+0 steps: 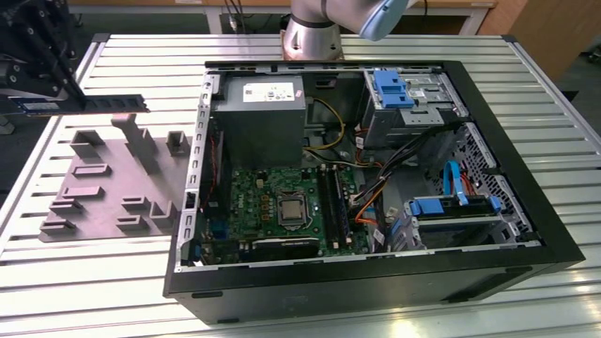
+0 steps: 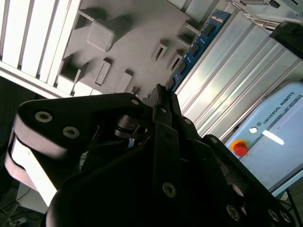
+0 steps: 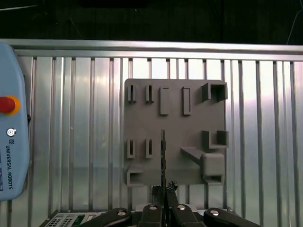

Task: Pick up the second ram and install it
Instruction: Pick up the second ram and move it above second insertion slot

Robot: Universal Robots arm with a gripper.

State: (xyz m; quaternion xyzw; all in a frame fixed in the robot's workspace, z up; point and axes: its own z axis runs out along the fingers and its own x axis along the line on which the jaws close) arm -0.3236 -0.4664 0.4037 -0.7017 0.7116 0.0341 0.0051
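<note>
1. The gripper point(image 1: 58, 95) is pinched narrow around the middle of the second ram point(image 1: 108, 103). The stick juts out level and on edge, probably to leave its long edge free.
2. Stick and gripper hang above the grey holder tray point(image 1: 108, 184), clear of its slots.
3. The open computer case point(image 1: 376, 282) and its motherboard slots point(image 1: 331, 204) lie well apart, toward the exterior view's right.

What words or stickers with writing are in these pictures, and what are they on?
Teach pendant: a maker's name in dark letters on its pale blue case; I leave brand names unquoted.
Power supply: white sticker, print too small to read.
The second ram, held in the gripper: markings too small to read.
</note>
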